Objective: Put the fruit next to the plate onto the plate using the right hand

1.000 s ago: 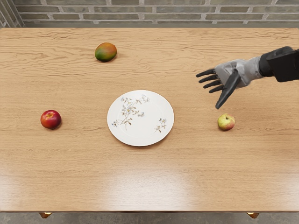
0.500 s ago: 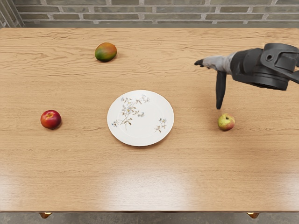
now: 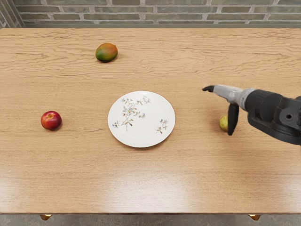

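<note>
A white plate (image 3: 141, 118) with a floral print lies at the middle of the table. To its right sits a small yellow-green apple (image 3: 223, 123), mostly hidden behind my right hand (image 3: 225, 106). The hand comes in from the right edge and hangs just over the apple, fingers together and pointing left, thumb pointing down in front of the fruit. The hand is open and holds nothing. The left arm is out of view.
A red apple (image 3: 51, 120) lies at the left of the table. A green-red mango (image 3: 106, 52) rests at the back left. A brick wall runs behind the table's far edge.
The right hand has dropped down and come forward, from above and behind the apple to directly over it, now covering most of the fruit. The fruits and plate have not moved.
</note>
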Robot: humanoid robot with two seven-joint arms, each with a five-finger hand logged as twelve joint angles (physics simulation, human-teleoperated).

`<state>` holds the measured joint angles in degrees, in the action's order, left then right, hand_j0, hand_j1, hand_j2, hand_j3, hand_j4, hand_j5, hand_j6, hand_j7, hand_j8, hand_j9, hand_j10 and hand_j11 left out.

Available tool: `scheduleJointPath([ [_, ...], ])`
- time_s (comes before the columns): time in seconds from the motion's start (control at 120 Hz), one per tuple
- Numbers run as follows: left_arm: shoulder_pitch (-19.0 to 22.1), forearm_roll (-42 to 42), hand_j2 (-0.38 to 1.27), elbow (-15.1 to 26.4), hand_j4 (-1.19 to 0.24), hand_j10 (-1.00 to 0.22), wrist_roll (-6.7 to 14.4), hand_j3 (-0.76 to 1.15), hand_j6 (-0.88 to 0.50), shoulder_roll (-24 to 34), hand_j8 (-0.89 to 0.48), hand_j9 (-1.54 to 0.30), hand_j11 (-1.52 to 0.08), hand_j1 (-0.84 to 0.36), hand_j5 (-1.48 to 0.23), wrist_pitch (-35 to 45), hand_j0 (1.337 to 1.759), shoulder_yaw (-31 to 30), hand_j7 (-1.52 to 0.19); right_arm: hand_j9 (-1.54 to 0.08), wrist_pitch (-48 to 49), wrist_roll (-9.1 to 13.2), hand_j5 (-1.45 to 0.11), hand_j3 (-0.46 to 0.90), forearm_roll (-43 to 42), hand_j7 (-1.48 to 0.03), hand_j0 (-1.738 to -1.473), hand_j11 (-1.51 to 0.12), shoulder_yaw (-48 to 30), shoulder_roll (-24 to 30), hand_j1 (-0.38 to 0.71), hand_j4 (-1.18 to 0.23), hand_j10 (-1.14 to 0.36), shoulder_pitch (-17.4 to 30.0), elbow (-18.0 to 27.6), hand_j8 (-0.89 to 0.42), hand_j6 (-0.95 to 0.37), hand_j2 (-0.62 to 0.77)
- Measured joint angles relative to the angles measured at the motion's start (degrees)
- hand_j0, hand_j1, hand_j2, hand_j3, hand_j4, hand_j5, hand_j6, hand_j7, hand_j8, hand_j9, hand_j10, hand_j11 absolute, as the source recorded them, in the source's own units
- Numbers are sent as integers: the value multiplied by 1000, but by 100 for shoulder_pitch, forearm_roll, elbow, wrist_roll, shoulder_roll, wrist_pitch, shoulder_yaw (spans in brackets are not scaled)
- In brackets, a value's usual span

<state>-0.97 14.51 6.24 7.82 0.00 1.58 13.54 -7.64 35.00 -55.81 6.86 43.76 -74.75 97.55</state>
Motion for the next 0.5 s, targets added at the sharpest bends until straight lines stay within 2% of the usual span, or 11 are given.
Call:
scheduleJointPath([
  [0.15,0,3,0,0,0,0,0,0,-1,0,-1,0,0,349,0,0,1658,-1,0,-132,-549,0,-132,0,-342,-131,-1658,-132,32,19,-229,-105,-104,322,-22,-106,-107,-18],
  [0.5,0,6,0,8,-1,0,0,0,-1,0,-1,0,0,349,0,0,1658,2,0,-200,-1218,0,-201,0,-814,-200,-1658,-200,39,-83,-167,-158,-157,1052,-587,-159,-160,-28],
])
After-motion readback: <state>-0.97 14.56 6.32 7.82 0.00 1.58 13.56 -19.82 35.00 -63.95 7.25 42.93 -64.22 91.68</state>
